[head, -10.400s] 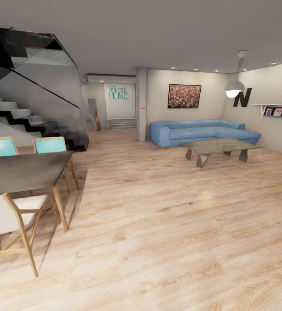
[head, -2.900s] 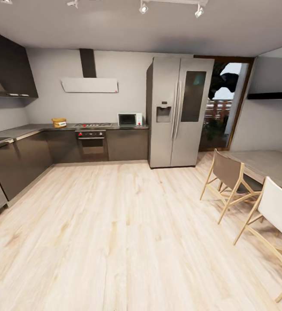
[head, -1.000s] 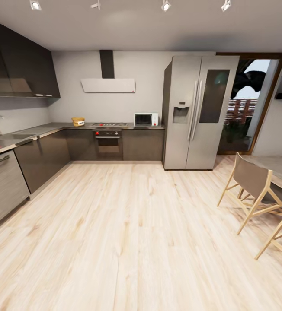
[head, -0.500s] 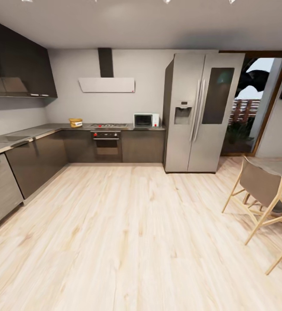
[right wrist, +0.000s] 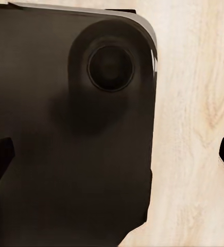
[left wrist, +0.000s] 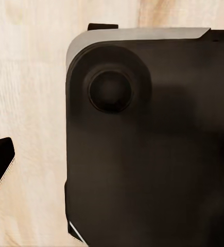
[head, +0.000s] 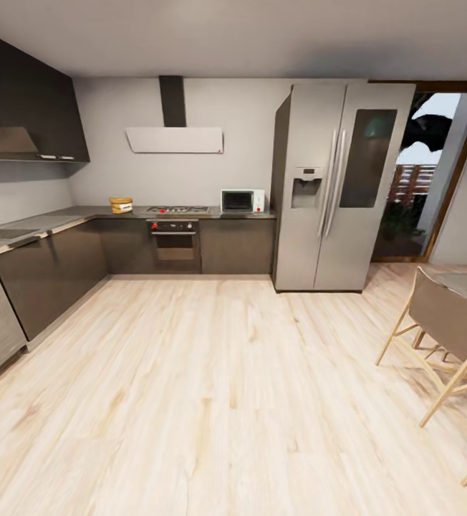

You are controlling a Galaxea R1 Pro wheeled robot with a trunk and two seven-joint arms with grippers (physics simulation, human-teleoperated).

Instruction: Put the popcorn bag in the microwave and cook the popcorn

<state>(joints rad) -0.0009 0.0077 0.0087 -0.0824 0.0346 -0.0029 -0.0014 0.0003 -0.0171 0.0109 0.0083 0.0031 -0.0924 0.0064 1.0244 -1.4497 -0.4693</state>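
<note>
**Popcorn bag untouched, you are only on the approach**

Popcorn bag sits far off at about 11 o'clock in the head view, a small tan-yellow lump on the countertop, just beside the gas hob on its left. Too small to read a label or see any kernels. Microwave stands on the same countertop at about 12 o'clock, on the other side of the hob, close against the fridge; door looks closed, though it's tiny at this range.

Nothing of the task is done yet, judging by this layout: bag not picked, microwave not opened, no heating. You've got open wood floor between you and the countertop, chair at 3 o'clock well clear of a straight path.

Both wrist views look down at floorboards and the robot's dark base. A dark fingertip or two pokes in at the frame edges, not enough to go on: cannot tell how far either tool is open. Nothing seen held.

Left to do: drive up, grab bag, open door, load, close, run.
</note>
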